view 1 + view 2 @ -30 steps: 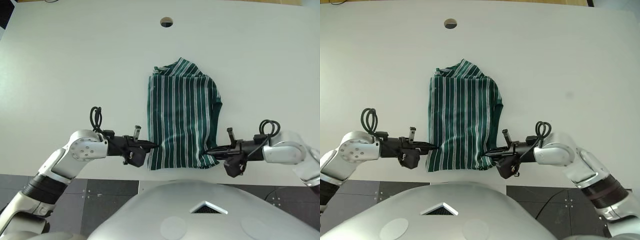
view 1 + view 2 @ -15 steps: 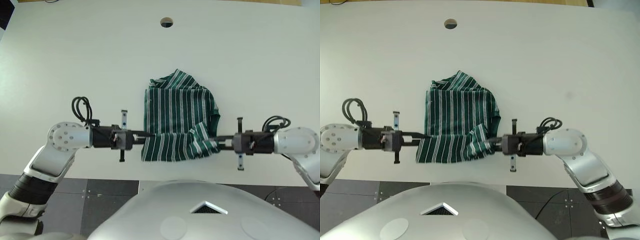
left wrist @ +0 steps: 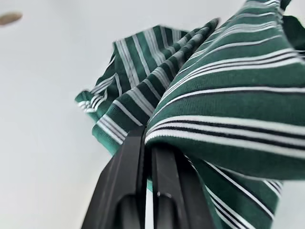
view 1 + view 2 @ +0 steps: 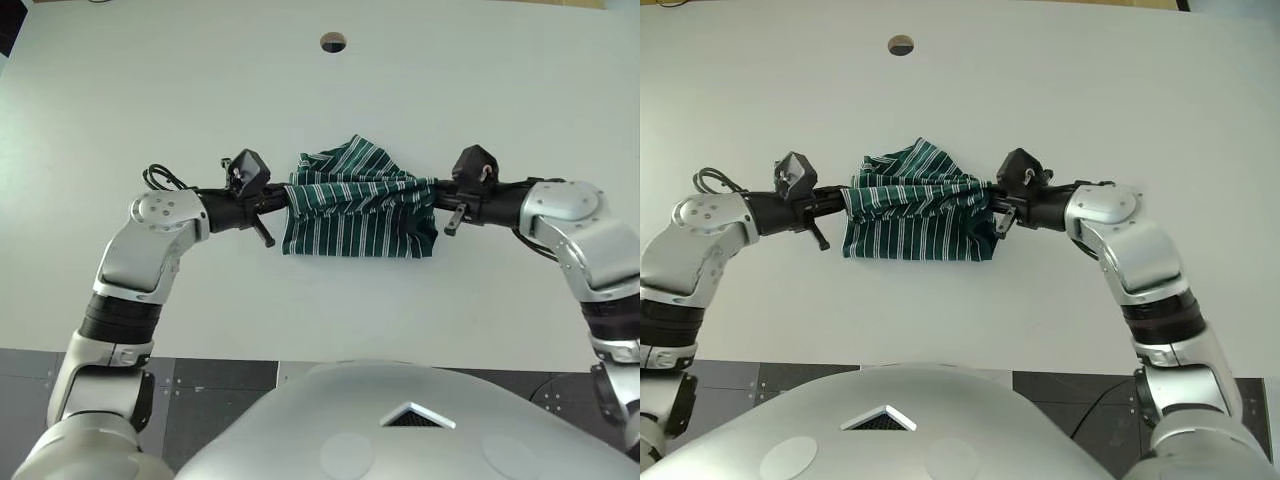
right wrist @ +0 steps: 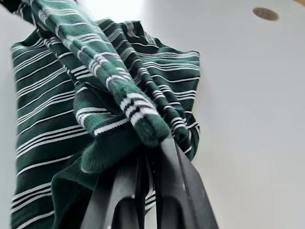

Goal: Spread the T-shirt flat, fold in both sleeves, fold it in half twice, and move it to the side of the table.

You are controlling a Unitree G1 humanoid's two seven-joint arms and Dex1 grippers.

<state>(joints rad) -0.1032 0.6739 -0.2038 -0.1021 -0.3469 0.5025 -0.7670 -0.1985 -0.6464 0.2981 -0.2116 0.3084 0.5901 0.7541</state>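
You've swung the hem up from the lower frame. The left pincer (image 4: pixel 281 198) and right pincer (image 4: pixel 437 190) each clamp a corner of the shirt (image 4: pixel 360 218), now doubled over mid-frame on the counter (image 4: pixel 150 90). This half-fold looks nearly laid.

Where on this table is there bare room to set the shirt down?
The table is bare on the left beyond the left pincer, on the right beyond the right pincer, and between the T-shirt and the round hole. The middle is crowded: both pincers grip the T-shirt.
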